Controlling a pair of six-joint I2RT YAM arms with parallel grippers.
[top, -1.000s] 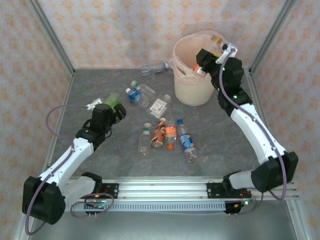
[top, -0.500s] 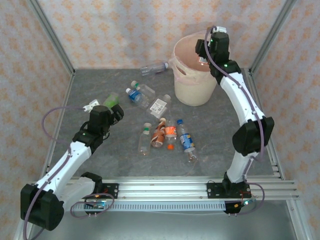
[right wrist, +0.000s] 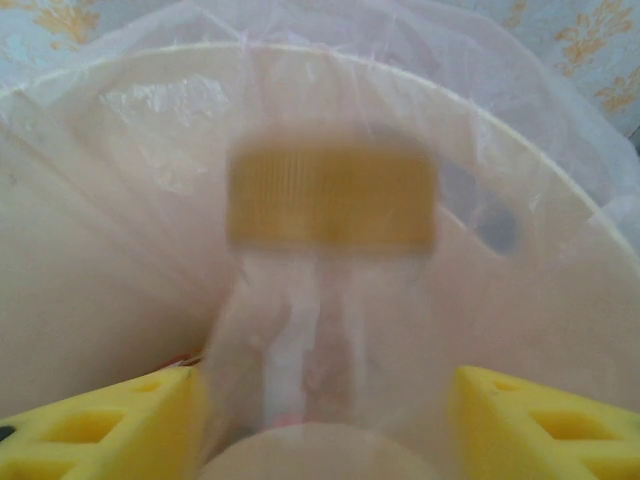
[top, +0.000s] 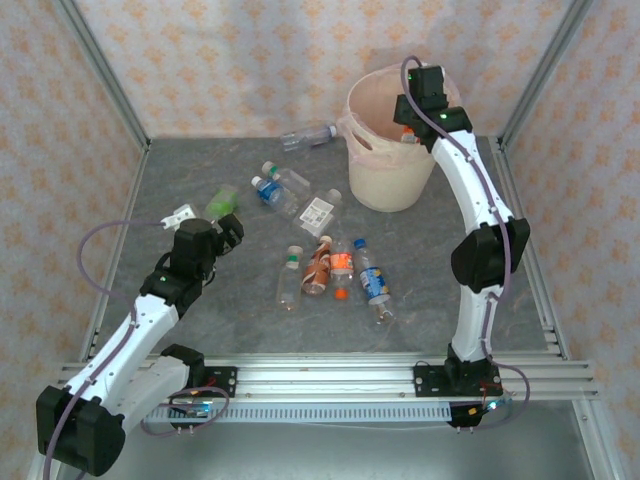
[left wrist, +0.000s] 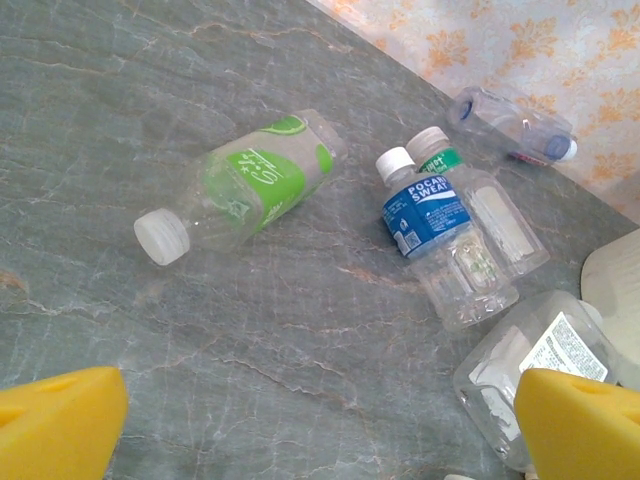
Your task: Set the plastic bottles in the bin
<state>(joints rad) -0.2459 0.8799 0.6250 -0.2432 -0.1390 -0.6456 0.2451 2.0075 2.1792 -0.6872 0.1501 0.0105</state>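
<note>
My right gripper point(top: 408, 125) hangs over the bin point(top: 385, 170), a beige-pink bucket with a clear liner. In the right wrist view its yellow fingers point(right wrist: 90, 420) stand apart, open. A blurred clear bottle with an amber cap point(right wrist: 332, 198) is between them, pointing into the bin point(right wrist: 90, 230). My left gripper point(top: 225, 232) is open low over the table, nothing between its fingers point(left wrist: 60, 420). Ahead of it lie a green-label bottle point(left wrist: 240, 185), a blue-label bottle point(left wrist: 435, 225) and a white-label one point(left wrist: 545, 360).
Several more bottles lie mid-table: a clear one point(top: 289, 277), two orange-label ones point(top: 319, 265), a blue-label one point(top: 374, 282). Another bottle point(top: 308, 135) rests by the back wall, left of the bin. Metal frame posts point(top: 100, 75) edge the table.
The right arm swung left and forward, bringing its gripper from the bin's right rim to above the opening, and its fingers have opened. The left gripper pulled back a little from the green-label bottle.
</note>
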